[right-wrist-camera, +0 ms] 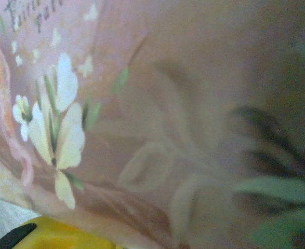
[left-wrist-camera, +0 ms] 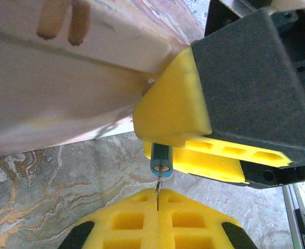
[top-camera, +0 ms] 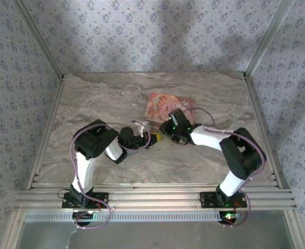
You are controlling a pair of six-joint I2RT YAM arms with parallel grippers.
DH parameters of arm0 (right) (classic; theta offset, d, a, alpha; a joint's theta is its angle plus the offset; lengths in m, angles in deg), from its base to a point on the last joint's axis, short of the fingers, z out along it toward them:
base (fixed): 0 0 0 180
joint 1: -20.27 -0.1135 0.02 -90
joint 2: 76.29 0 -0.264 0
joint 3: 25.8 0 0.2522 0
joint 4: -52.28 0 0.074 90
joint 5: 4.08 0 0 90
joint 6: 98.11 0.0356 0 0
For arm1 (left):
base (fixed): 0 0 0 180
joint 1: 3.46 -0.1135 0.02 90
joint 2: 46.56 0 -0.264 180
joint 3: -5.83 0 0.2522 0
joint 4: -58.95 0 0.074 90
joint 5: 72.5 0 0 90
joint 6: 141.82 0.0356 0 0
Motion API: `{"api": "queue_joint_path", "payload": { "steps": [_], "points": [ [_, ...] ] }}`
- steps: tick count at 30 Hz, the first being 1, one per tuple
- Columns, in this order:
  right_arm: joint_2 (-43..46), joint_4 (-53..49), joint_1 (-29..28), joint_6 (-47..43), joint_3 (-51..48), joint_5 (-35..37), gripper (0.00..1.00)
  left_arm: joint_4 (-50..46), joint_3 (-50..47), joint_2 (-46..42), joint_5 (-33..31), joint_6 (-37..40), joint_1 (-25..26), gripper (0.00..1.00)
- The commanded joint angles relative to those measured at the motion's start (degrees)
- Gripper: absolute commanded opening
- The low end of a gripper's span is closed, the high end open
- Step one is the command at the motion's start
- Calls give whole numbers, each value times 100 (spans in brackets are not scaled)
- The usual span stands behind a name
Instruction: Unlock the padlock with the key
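The tiny blue padlock hangs above the table, pinched between the yellow fingers of my right gripper, with its brass keyhole facing sideways, toward my left gripper. My left gripper is shut on the thin metal key. The key's blade lies about level with its tip at the keyhole. In the top view the two grippers meet tip to tip, the left gripper beside the right gripper, just in front of the box. One yellow pad shows at the bottom of the right wrist view.
The pink floral box lies on the marble table, right behind the grippers. Its side looms at the upper left of the left wrist view, and its flowered face sits very close to the right wrist camera.
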Motion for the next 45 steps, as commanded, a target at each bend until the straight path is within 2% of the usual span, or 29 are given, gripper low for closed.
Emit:
{"api": "queue_joint_path", "payload": {
  "steps": [1,8,9,12,23,26,28,34,45],
  "points": [
    [-172,-279,49,-52,134,55,29,-172,-117,-65,29,128,71,0],
    [-243,-293,66,-119,163,-69,1,-121,-102,-160,85,0,62,0],
    [-252,-289,66,-132,160,-93,0,-81,-93,-186,135,-96,53,0],
    [-230,-218,59,-193,118,-178,0,75,3,-243,415,-614,-69,0],
    [-131,454,40,-188,-311,-557,0,74,617,-458,1275,-1642,-243,0],
    [-108,613,39,-130,-410,-611,0,74,671,-546,1249,-1771,-233,0],
    [-92,695,47,-85,-458,-661,0,74,652,-599,1201,-1767,-233,7],
    [-18,848,97,97,-567,-775,0,74,627,-471,1102,-1714,-233,10],
    [55,1205,272,373,-814,-810,0,79,120,-544,636,-1362,-265,28]
  ]
}}
